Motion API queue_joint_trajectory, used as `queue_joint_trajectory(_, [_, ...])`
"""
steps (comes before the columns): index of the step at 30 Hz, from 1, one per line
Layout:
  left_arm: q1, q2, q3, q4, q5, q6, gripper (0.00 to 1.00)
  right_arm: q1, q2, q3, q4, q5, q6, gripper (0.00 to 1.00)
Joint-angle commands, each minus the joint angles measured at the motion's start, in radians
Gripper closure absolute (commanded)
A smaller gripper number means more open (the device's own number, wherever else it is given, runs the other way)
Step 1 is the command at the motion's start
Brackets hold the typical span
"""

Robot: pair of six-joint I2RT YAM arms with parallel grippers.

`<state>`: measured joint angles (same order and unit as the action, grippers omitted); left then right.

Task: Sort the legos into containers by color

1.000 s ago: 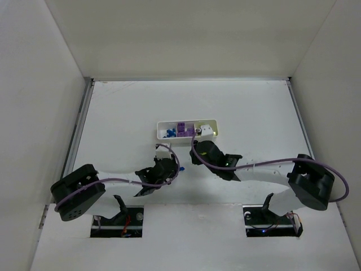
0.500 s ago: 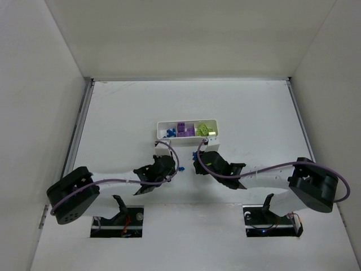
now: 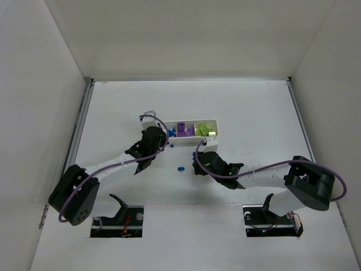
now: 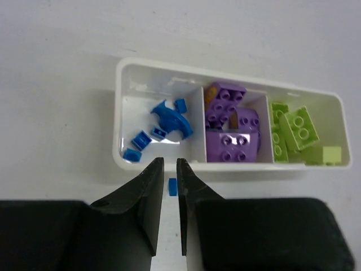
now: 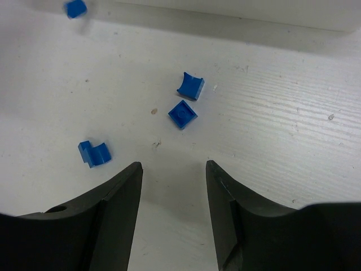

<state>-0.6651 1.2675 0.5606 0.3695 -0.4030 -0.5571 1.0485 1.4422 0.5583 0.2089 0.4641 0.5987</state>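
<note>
Left gripper (image 4: 170, 161) at the white tray (image 4: 254, 172), right gripper (image 5: 174, 165) by loose blue pieces (image 5: 183, 114).

The tray was set mid-bench (image 3: 254, 107), nearer the far edge, with blue pieces (image 4: 169, 118) in the compartment toward the left edge, purple blocks (image 4: 232, 132) in the middle one and lime-green bricks (image 4: 296, 132) toward the right edge. The left jaws were drawn almost together at the tray's near wall. A tiny blue piece (image 4: 172, 186) was seen in the slit, and whether it was gripped could not be told. The right jaws were parted, nothing between them.
</note>
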Motion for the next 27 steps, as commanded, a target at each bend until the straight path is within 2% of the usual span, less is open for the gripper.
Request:
queue_joint_trajectory(1, [0.049, 0.081, 0.065, 0.074, 0.052, 0.017, 0.87, 0.008, -0.017, 0.012, 0.055, 0.016, -0.010, 0.45])
queue_joint_trajectory(5, [0.060, 0.153, 0.137, 0.078, 0.053, 0.039, 0.87, -0.003, -0.005, 0.031, 0.052, 0.021, -0.027, 0.45])
queue_joint_trajectory(8, [0.017, 0.130, 0.134, 0.071, 0.049, 0.052, 0.87, -0.005, -0.011, 0.029, 0.052, 0.030, -0.022, 0.45])
queue_joint_trajectory(16, [-0.124, 0.030, -0.040, 0.051, -0.046, 0.039, 0.83, -0.026, 0.041, 0.066, 0.038, 0.021, -0.027, 0.48])
queue_joint_trajectory(27, [-0.190, -0.069, -0.202, 0.097, -0.082, -0.041, 0.73, -0.040, 0.175, 0.161, -0.009, 0.065, -0.027, 0.53])
